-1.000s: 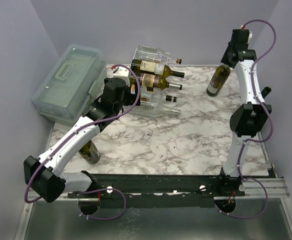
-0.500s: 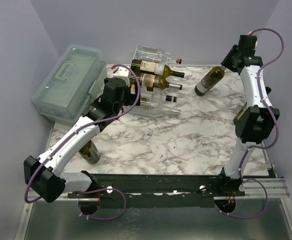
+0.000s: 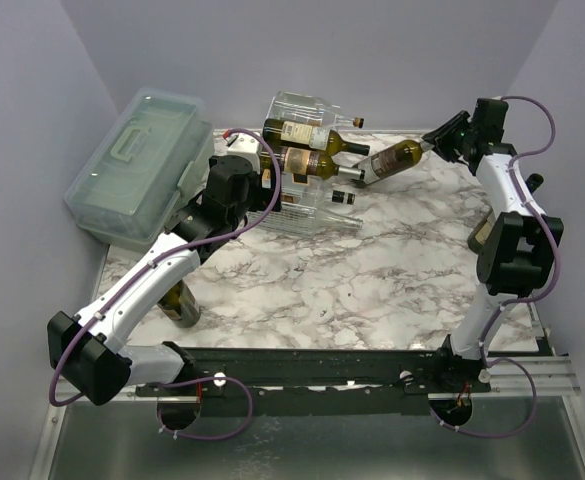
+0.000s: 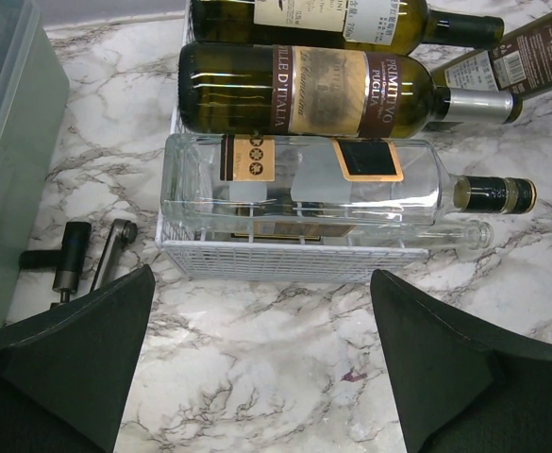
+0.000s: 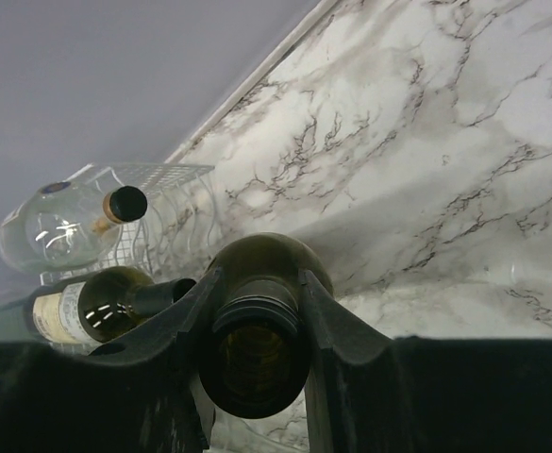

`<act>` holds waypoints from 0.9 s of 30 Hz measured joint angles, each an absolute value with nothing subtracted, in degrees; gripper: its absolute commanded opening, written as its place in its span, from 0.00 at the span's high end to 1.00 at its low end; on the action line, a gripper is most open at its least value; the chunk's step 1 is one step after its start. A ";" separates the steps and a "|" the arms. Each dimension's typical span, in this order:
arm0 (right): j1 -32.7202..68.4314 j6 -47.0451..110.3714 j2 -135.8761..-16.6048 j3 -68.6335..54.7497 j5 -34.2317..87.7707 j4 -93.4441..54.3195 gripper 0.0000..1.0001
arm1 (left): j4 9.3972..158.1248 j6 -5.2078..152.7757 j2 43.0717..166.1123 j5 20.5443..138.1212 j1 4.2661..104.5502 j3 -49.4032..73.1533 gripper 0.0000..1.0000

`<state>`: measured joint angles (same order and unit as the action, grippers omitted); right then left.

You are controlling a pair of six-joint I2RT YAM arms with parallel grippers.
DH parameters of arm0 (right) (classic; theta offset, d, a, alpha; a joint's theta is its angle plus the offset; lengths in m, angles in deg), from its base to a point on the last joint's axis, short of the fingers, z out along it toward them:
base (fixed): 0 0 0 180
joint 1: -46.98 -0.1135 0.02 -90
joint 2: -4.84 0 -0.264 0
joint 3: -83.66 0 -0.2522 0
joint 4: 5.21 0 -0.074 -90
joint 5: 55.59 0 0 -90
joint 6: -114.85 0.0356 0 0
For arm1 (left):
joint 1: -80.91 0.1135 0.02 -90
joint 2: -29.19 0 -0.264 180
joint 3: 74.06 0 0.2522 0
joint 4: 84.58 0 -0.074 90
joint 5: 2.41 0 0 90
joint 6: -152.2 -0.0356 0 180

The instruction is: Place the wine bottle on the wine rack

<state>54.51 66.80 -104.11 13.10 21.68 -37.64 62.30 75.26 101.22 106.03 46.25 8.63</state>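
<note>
The marbled table (image 3: 372, 280) fills the space between the lilac walls, with a black rail carrying both arm bases along its near edge. Open marble runs from that rail to the far edge across the middle and right. The far left corner is crowded. A pale-green lidded storage box (image 3: 137, 165) sits tilted over the left edge. The wine rack (image 3: 294, 212) stands just beside it, toward the centre.

The left arm stretches diagonally from its base toward the rack. Its hand (image 4: 261, 276) hangs above the rack's front edge, fingers spread wide and released, grasping nothing. The right arm rises from its base and bends left along the far edge. Its hand (image 3: 442, 140) is clenched on the neck of the wine bottle (image 3: 387, 162).

That bottle is in the air over the far part of the table, tipped almost flat. Its base points at the rack, just beside the necks of the bottles stored there. Whether it touches them cannot be told.

The rack holds its bottles lying sideways with necks to the right. A clear rounded bottle (image 3: 297, 106) is on top, with two labelled dark-green bottles (image 4: 323, 92) under it. Lower still are a clear square bottle (image 4: 323, 179) with a black cap and a slim clear one (image 4: 445, 233).

A dark bottle (image 3: 180, 302) stands upright under the left arm near the left edge. A small dark metal tool (image 4: 77, 260) lies between box and rack.
</note>
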 measured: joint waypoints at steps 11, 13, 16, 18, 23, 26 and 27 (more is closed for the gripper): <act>59.15 74.69 -105.00 5.06 14.16 -27.33 0.99 | 62.28 75.79 101.22 104.96 46.21 8.63 0.01; 59.76 75.63 -106.14 4.97 12.65 -25.78 1.00 | 62.30 75.88 101.22 104.83 46.01 8.63 0.01; 60.02 77.60 -108.28 4.45 10.58 -21.91 0.99 | 62.28 75.88 101.22 104.76 45.88 8.63 0.01; 60.00 78.85 -109.68 4.45 9.24 -20.07 0.99 | 62.30 75.88 101.22 104.76 45.88 8.63 0.01; 59.93 81.36 -112.17 4.45 7.23 -17.08 0.99 | 62.28 75.88 101.26 104.76 45.84 8.63 0.01; 59.82 82.04 -112.70 4.45 6.90 -16.35 0.99 | 62.28 75.88 101.41 104.76 45.82 8.63 0.01; 59.80 82.26 -112.76 4.45 6.88 -16.18 0.99 | 62.28 75.88 101.48 104.76 45.79 8.63 0.01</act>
